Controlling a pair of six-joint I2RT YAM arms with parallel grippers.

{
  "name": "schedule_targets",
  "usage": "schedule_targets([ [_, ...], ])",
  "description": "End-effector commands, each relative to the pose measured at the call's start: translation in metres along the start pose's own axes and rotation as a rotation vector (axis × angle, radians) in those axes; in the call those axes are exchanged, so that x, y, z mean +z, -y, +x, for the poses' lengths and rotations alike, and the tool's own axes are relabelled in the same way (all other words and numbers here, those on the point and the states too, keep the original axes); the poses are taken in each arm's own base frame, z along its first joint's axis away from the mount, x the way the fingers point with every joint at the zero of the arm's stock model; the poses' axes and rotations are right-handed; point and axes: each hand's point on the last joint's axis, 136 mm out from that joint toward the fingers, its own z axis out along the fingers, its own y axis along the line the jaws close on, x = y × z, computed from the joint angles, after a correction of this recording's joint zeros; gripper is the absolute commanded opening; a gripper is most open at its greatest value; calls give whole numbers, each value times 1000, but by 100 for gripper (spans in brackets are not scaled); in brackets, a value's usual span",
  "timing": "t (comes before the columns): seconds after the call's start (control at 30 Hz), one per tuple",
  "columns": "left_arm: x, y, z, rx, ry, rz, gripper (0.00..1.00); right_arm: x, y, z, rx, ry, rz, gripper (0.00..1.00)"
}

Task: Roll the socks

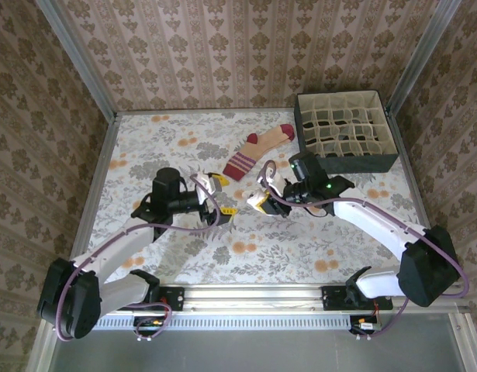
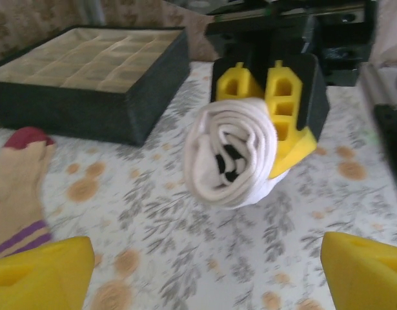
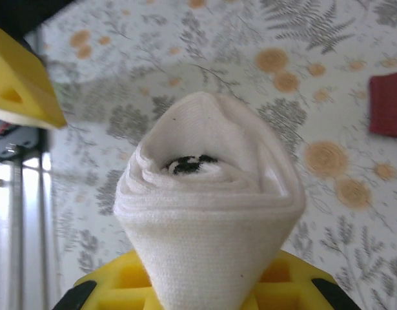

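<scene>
The cream-white sock point(image 1: 266, 183) is rolled into a tight bundle, its dark stripes showing at the core point(image 3: 190, 164). My right gripper point(image 1: 263, 197) is shut on it and holds it well above the table; its yellow fingers point(image 2: 281, 106) pinch the roll point(image 2: 230, 154) from behind. My left gripper point(image 1: 222, 197) faces the roll from the left, open and holding nothing, with its yellow fingertips point(image 2: 43, 271) wide apart. The tan sock point(image 1: 257, 151) lies flat behind them, maroon toe point(image 2: 27, 139) toward the organizer.
A dark fabric organizer box point(image 1: 345, 132) with several cream compartments stands at the back right of the floral tablecloth point(image 1: 145, 147). Metal frame rails and patterned walls close in the table. The arm bases sit on the near rail point(image 1: 254, 296).
</scene>
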Motion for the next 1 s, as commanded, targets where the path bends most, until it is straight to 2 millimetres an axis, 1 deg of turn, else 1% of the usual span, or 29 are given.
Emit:
schedule_targets([
  [0.0,4,25,-19,30,77,169,85,-15,-29,-24,11,79,-141,0],
  [0.13,14,32,-23,45,68,206,85,-20,-36,-33,12,107,-185,0],
  [0.27,22,37,-27,54,64,235,84,-21,-44,-37,22,118,-237,0],
  [0.33,24,38,-28,63,61,244,82,-22,-48,-39,30,117,-266,0],
  [0.4,25,40,-30,73,56,257,76,-23,-53,-39,40,117,-302,0],
  [0.5,25,45,-31,83,39,285,67,-24,-59,-41,49,121,-350,0],
  [0.57,24,47,-32,95,33,298,59,-25,-62,-42,58,120,-376,0],
  [0.63,23,48,-34,109,29,300,48,-26,-66,-44,67,119,-409,0],
  [0.7,23,49,-36,121,32,299,41,-26,-69,-44,80,114,-438,0],
  [0.77,22,51,-39,128,39,306,33,-26,-71,-45,90,109,-465,0],
  [0.87,22,54,-42,130,41,319,16,-28,-73,-47,95,110,-482,0],
  [0.9,22,55,-43,129,40,323,7,-22,-70,-44,114,96,-488,0],
  [0.93,22,55,-43,130,39,321,0,-21,-70,-43,119,91,-488,2],
  [0.97,22,54,-43,128,37,317,0,-21,-69,-44,119,91,-484,6],
])
